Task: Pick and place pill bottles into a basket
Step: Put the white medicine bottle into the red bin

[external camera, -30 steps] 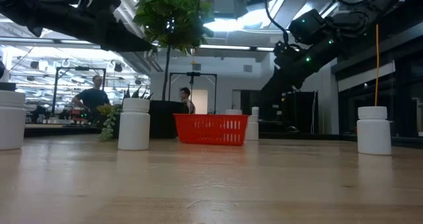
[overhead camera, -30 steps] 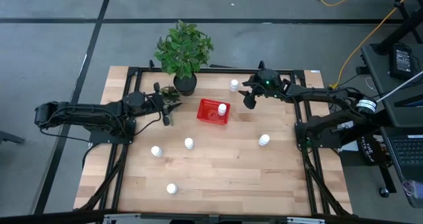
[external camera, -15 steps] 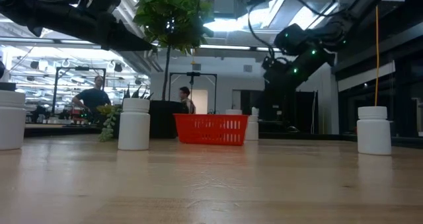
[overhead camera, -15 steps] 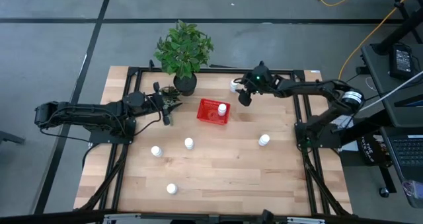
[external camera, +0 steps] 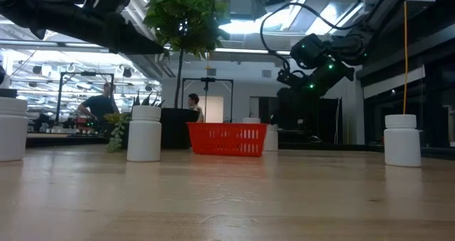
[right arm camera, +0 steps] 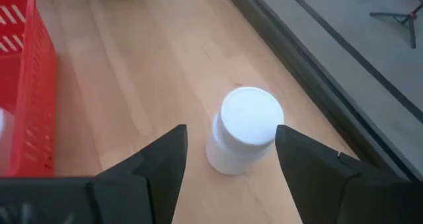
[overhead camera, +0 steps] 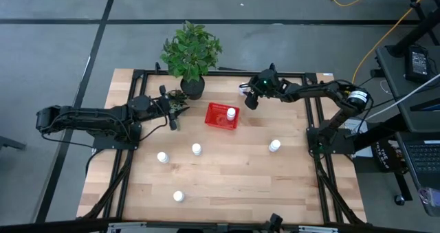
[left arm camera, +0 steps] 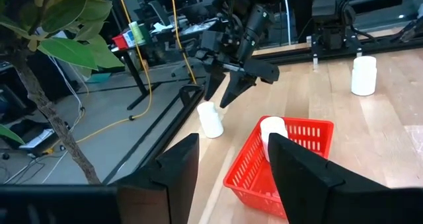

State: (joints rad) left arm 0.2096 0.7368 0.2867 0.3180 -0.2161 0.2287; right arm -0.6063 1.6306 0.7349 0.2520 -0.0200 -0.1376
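Observation:
One white pill bottle (right arm camera: 241, 128) stands upright on the table near the far edge, just right of the red basket (overhead camera: 222, 115). My right gripper (right arm camera: 228, 174) hovers open just above and behind it, slanting down, a finger to either side and touching nothing; the left wrist view shows it (left arm camera: 221, 93) above that bottle (left arm camera: 211, 119). Another bottle (overhead camera: 231, 113) stands in the basket. More bottles stand on the table, one at mid-right (overhead camera: 275, 146) and three at near left (overhead camera: 196, 149), (overhead camera: 162, 157), (overhead camera: 178, 196). My left gripper (left arm camera: 228, 178) waits open left of the basket.
A potted plant (overhead camera: 192, 89) in a black pot stands at the far edge, left of the basket and beside my left gripper. A black frame rail (right arm camera: 310, 72) runs along the table's far edge close behind the bottle. People show in the room beyond the table (external camera: 99, 106).
My right gripper has moved down and toward the table's left, toward the bottle by the far edge, tipping a little further down, and stays open. The bottles and basket have not moved.

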